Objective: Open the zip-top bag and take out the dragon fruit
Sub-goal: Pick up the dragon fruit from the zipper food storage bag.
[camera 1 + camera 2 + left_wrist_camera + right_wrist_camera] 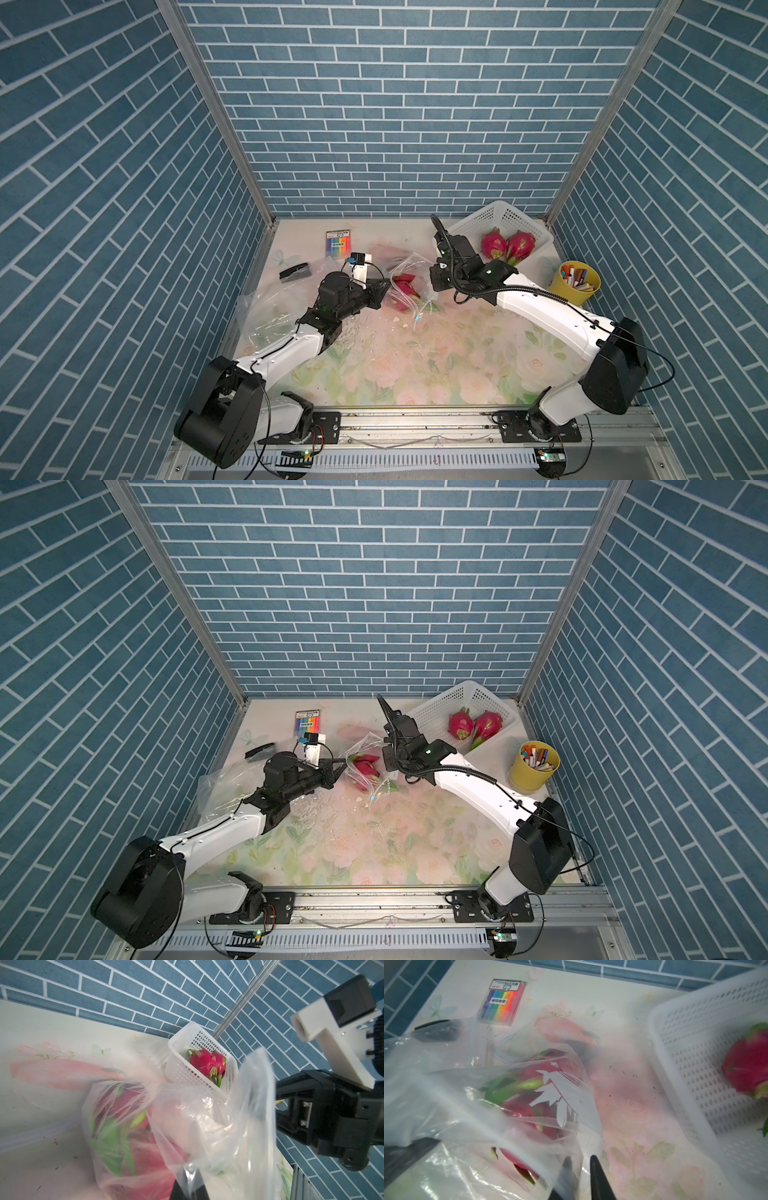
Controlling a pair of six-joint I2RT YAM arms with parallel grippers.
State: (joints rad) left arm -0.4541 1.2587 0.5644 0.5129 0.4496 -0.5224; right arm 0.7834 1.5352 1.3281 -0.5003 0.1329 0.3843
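The left gripper (190, 1185) pinches the film of the zip-top bag (207, 1126), likely anchoring its mouth. The right gripper (580, 1172) stands narrowly parted around the opposite lip, not clamped. Between them lie bagged dragon fruit (519, 1109). Two others sit in the basket (521, 222) beside the right gripper.

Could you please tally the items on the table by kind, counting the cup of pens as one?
Dragon fruit: 4, two of them bagged
Clear plastic bags: 2
White basket: 1
Yellow cup of pens: 1
Rainbow-striped pack: 1
Black stapler: 1
Total: 10
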